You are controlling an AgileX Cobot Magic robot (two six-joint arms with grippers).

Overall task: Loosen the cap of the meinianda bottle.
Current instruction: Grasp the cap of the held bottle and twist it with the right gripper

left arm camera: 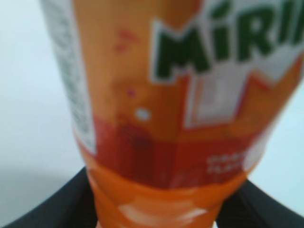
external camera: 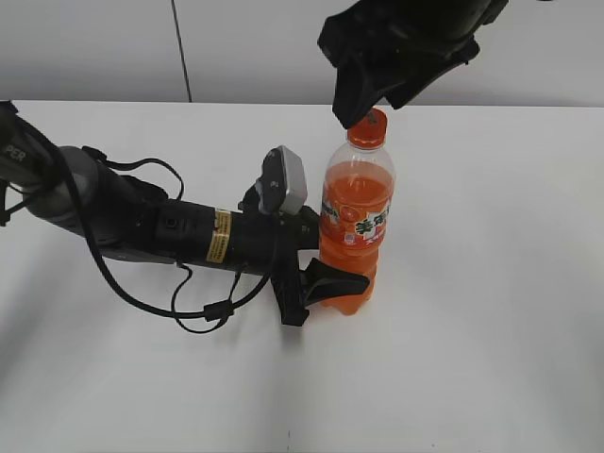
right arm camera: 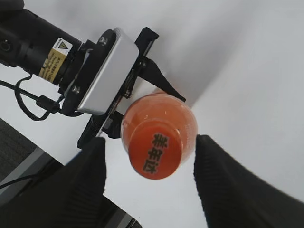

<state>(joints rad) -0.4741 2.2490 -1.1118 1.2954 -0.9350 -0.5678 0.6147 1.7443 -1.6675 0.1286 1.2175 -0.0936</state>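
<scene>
Two arms are on my screens, both working at one bottle on the white table (external camera: 491,311). My left arm (external camera: 142,222) is the biggest thing in view: it lies low and nearly level across the table from the left edge of the exterior view, forearm pointing right, cables looping beneath it, its silver wrist camera (external camera: 283,181) riding on top. Its left gripper (external camera: 342,280) reaches the lower body of the meinianda bottle (external camera: 357,222), one black finger (external camera: 330,281) curving across the front near the base; from the left wrist view I see dark fingers either side of the bottle's narrowing lower part, pressed against it, so the jaws are clamped around the bottle. The bottle stands upright about mid-table, orange drink filling it to the shoulder, label facing the exterior camera.

My right arm (external camera: 415,42) comes down from the top of the exterior view, its dark bulk tilted, with the right gripper (right arm camera: 150,175) hanging over the bottle's top. In the right wrist view its two ribbed fingers (right arm camera: 223,180) stand spread to both sides of the cap (right arm camera: 156,154), with a gap showing on each side, so they grip nothing. The cap sits on the neck, printed characters across its top
</scene>
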